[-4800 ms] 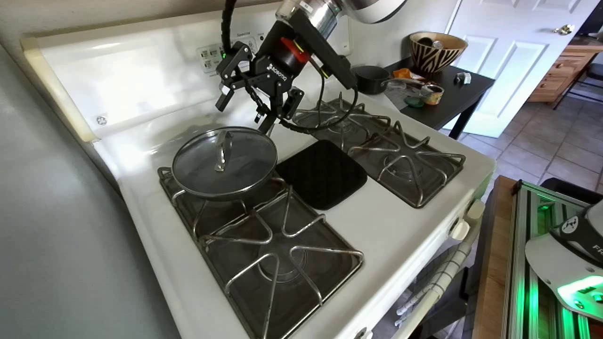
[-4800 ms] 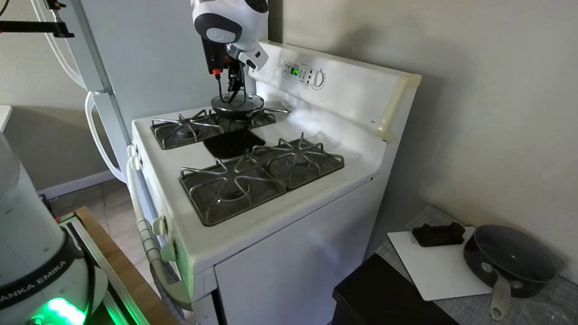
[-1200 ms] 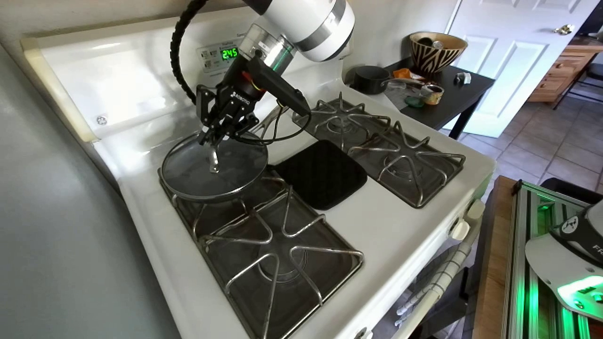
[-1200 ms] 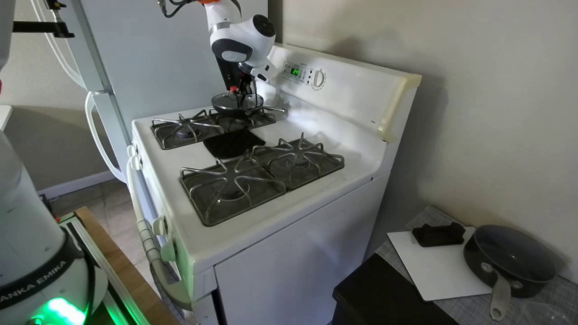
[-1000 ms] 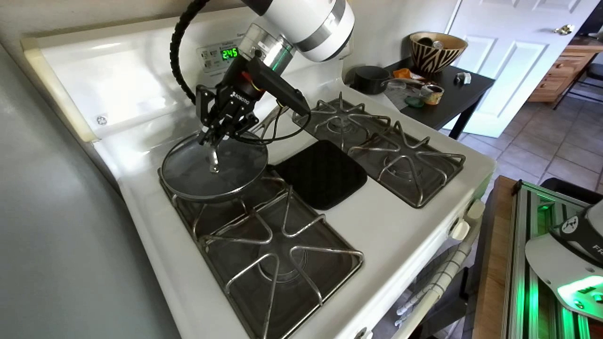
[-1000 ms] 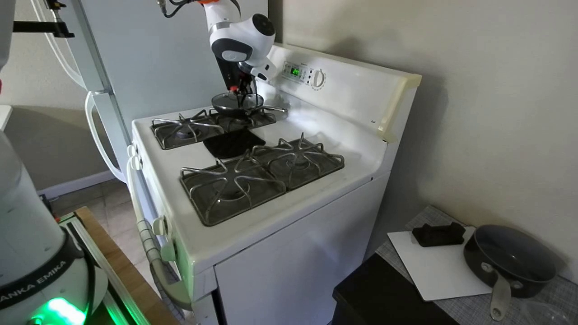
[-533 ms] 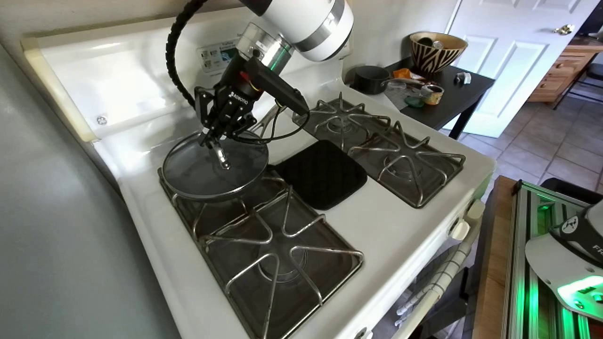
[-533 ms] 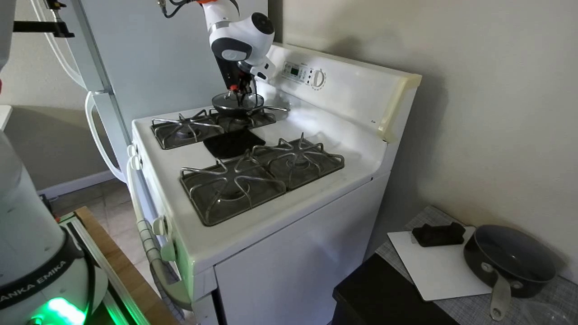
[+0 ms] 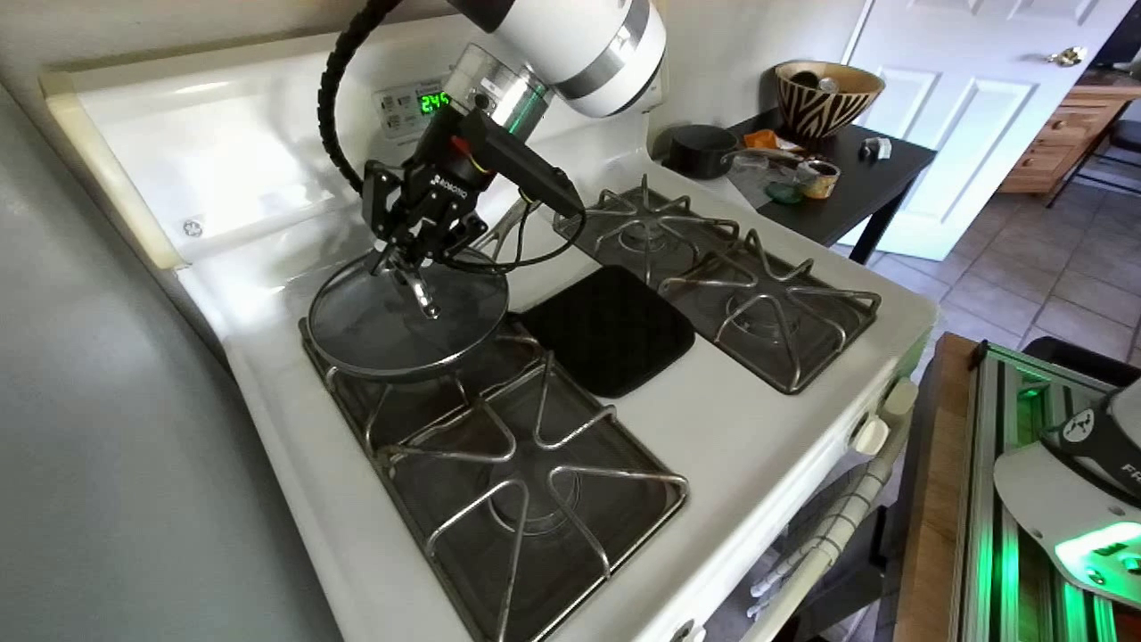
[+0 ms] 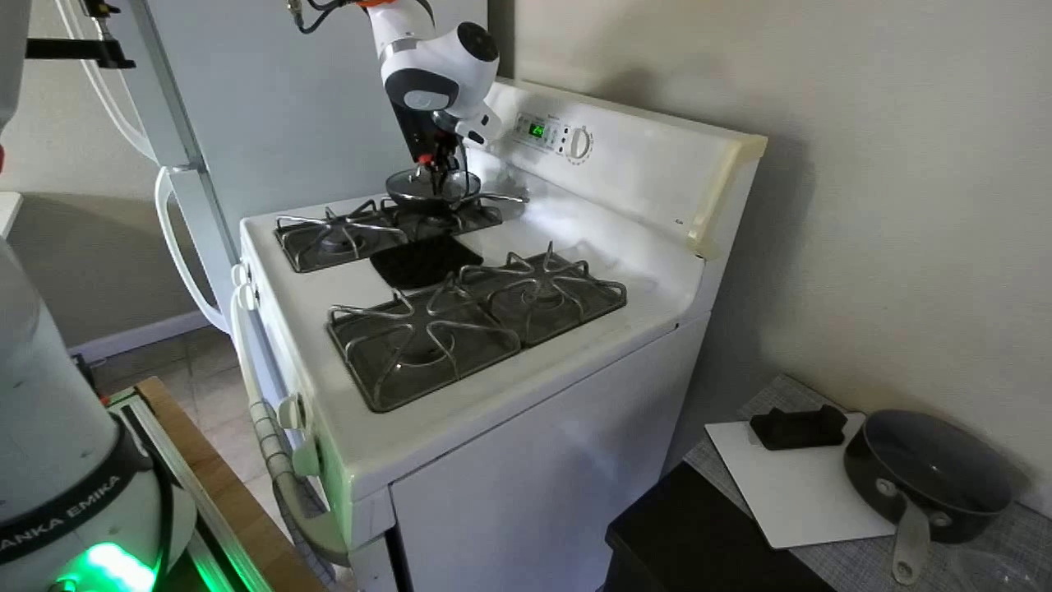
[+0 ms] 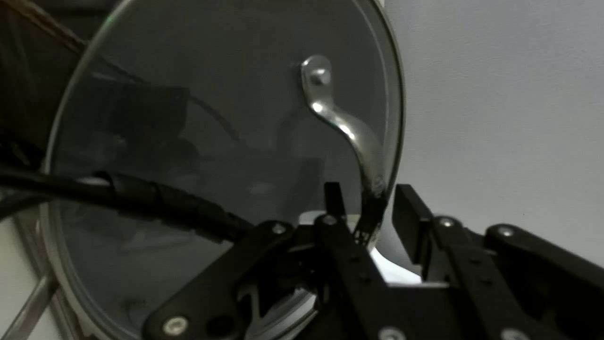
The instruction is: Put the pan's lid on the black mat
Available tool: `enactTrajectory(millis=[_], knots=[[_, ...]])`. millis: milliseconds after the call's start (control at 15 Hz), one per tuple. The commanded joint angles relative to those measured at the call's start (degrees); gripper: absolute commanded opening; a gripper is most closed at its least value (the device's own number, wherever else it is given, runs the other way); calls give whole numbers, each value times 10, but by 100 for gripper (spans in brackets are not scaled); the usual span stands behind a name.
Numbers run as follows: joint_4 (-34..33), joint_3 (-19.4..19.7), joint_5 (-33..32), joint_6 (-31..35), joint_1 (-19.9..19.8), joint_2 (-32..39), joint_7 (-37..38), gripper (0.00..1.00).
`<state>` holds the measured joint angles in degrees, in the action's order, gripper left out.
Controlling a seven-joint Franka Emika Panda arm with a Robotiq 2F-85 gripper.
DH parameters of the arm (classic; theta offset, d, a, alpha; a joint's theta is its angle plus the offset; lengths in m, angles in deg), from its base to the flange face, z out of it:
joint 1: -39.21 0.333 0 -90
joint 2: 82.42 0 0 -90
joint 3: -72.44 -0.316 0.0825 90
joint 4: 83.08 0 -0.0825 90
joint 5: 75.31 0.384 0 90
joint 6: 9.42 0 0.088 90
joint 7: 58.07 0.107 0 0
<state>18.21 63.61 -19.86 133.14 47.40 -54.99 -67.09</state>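
Turned a little since a second earlier, the lid [image 9: 383, 325] has its metal handle [image 9: 423, 296] swung nearer the black mat [image 9: 611, 330] in an exterior view. It still covers the pan [image 9: 437, 372], toward the back of the stove [image 9: 713, 428], just beside the mat. Farther off, on a dark table [image 9: 856, 183], stand a tin [image 9: 817, 183], a saucepan [image 9: 695, 162] and a striped bowl [image 9: 813, 111] holding a dark round thing [image 9: 805, 78] and a clear thing [image 9: 827, 85].

In an exterior view the arm [image 10: 436, 74] reaches down over the covered pan, its long silver handle [image 10: 504, 198] running toward the back panel [image 10: 633, 168]; the saucepan shows its grey inside, next to a black object [image 10: 797, 429] on a white board [image 10: 809, 501].

From the wrist, the claw [image 11: 368, 196] is closing, its fingers [image 11: 409, 217] on either side of the lid's metal handle with slim gaps between. Reflections on the glass leave the pan's inside unclear.
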Motion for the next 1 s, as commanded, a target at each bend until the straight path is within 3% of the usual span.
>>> enactTrajectory(millis=[0,67,533,933], knots=[[-5,-1,-16,8,-2,19,11,6],[-6,-1,-19,8,-2,20,12,0],[-12,0,-26,4,-3,25,22,1],[-30,-4,-19,-54,-18,36,33,1]])
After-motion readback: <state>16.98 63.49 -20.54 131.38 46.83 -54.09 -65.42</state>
